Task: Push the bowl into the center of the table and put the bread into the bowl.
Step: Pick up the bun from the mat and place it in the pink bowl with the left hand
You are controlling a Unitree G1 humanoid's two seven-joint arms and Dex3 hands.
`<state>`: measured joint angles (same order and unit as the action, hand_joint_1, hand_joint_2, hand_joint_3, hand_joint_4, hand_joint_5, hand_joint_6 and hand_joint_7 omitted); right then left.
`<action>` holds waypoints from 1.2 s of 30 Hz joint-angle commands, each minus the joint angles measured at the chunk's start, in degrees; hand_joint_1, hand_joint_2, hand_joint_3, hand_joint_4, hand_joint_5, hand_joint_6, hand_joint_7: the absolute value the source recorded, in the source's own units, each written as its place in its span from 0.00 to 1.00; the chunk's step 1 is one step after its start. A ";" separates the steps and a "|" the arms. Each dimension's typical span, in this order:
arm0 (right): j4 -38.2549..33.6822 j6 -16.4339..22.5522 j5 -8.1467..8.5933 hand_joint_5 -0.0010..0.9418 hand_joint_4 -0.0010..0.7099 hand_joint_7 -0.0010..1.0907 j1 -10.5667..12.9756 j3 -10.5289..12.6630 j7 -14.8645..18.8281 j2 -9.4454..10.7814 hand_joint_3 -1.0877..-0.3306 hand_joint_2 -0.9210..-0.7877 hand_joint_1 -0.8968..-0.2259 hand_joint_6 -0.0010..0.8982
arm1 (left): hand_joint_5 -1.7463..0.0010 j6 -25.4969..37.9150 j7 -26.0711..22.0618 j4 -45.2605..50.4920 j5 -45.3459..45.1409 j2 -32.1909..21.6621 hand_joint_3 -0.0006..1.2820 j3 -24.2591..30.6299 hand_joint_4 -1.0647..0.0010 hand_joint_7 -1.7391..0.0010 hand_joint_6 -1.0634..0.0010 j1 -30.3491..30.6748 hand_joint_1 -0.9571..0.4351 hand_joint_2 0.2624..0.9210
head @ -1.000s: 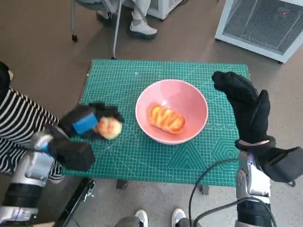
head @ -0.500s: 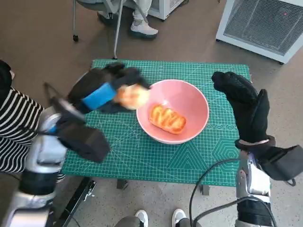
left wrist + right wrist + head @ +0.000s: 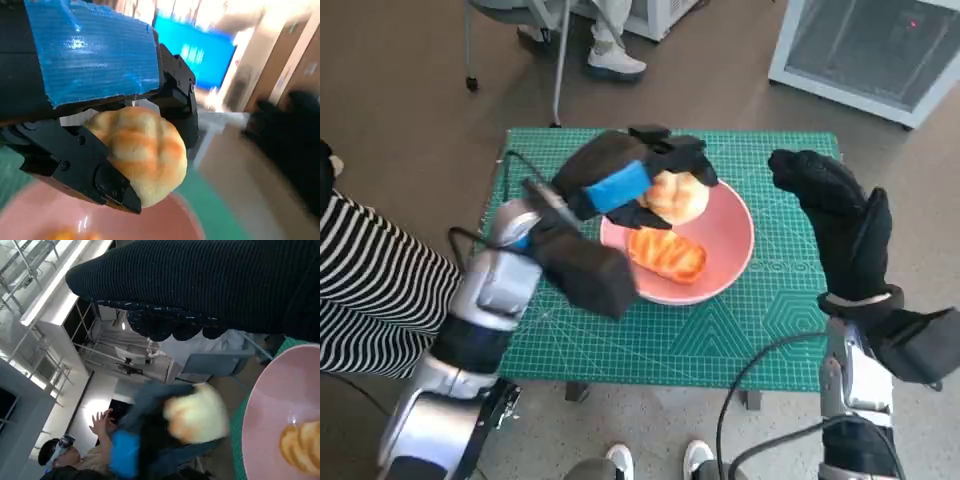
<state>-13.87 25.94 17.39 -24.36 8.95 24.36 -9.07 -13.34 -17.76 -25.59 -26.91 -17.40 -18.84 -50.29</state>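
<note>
Over table (image 3: 570, 330), bread (image 3: 678, 196) in left hand (image 3: 625, 180)

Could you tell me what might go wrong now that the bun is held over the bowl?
The left robot hand holds the round bun over the pink bowl's far rim, so it might drop outside. It could also land on the striped bread already inside and roll out.
</note>
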 commanded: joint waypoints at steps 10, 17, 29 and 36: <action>-0.64 1.17 0.60 0.01 0.40 0.54 2.15 1.22 0.17 -0.25 0.38 0.00 0.17 0.00 | 1.00 -0.30 0.16 -12.15 -5.54 2.88 0.01 -6.47 0.79 0.89 0.74 -4.16 0.57 0.81; -0.75 1.76 0.27 0.01 0.41 0.54 2.06 1.47 -0.41 0.08 0.38 0.00 0.17 0.01 | 1.00 -1.02 0.08 -15.43 -4.68 3.46 0.01 -6.52 0.85 0.93 0.78 -4.08 0.55 0.81; -0.72 2.06 -0.46 0.01 0.41 0.53 1.47 1.35 -1.24 -0.05 0.38 0.00 0.17 0.01 | 1.00 -2.01 -6.59 -12.93 6.95 2.38 0.00 0.80 0.91 0.96 0.81 -0.82 0.45 0.82; 0.31 1.31 -0.61 0.01 0.41 0.53 0.98 1.12 -1.73 -0.35 0.38 0.00 0.17 0.02 | 1.00 -2.83 -10.71 -8.78 17.83 1.73 0.01 7.99 0.93 0.97 0.82 2.81 0.39 0.87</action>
<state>-13.69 28.24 17.65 -23.62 10.23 23.29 -8.91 -15.75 -26.94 -36.84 -13.25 -14.93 -13.97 -49.56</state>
